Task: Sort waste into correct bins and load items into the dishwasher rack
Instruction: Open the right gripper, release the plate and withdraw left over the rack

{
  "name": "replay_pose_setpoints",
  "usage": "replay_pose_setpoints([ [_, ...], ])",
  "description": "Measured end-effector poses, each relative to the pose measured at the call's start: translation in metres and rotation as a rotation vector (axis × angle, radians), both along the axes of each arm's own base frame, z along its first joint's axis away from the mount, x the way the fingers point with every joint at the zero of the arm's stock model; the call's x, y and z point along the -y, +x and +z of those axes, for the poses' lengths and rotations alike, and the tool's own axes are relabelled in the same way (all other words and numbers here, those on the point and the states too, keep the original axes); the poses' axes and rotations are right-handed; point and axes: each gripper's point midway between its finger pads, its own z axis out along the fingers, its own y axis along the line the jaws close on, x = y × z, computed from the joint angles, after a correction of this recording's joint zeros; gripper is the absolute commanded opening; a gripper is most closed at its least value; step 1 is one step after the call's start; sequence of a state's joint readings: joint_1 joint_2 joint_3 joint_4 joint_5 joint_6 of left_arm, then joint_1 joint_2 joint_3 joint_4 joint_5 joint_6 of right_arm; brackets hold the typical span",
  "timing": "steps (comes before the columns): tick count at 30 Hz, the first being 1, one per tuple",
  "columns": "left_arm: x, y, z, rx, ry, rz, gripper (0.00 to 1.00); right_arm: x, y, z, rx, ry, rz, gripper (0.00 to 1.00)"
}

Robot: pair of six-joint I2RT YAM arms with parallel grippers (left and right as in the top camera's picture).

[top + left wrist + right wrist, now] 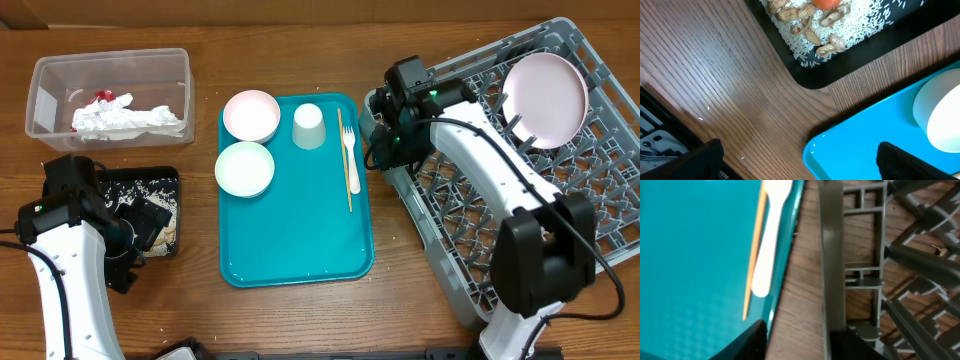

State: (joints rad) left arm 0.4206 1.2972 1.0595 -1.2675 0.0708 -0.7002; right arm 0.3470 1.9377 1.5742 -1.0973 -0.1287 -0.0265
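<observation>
Far left, the tub (40, 100) held crumpled napkins (128, 118) and a red wrapper (101, 97). In front of it, the black tray (172, 175) carried rice (850, 25), peanuts (807, 22) and a carrot (826, 3), the last cut off by the top edge of the wrist view. The left gripper (143, 225) hung over bare table just off the front right corner of that tray, jaws wide apart with nothing between them. Its wrist view showed only bare table (715, 75) and a corner of the teal tray (865, 150) between the fingers (692, 160). The waste lay beyond the tips, untouched. On the teal tray, two bowls (251, 115) sat at the left, one behind the other, with a cup (309, 127) beside the rear one. A fork (349, 150) and a stick (752, 265) lay side by side along the right edge. The right gripper (380, 140) was at the left rim of the rack (832, 255), jaws apart, one finger (740, 345) over the teal tray's edge, the rim just beside the other; contact could not be told. Fork and stick lay outside the jaws. A plate (545, 98) stood tilted in the rack's far right corner, well apart from that gripper.
</observation>
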Motion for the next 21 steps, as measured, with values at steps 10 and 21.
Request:
replay_pose_setpoints([
  [10,0.0,0.0,0.0,0.0,0.0,0.0,1.0,0.014,0.025,-0.008,0.086,-0.088,-0.05,0.19],
  [21,0.0,0.0,0.0,-0.001,0.0,0.0,1.0,0.048,0.067,-0.003,0.188,-0.044,-0.208,0.15],
])
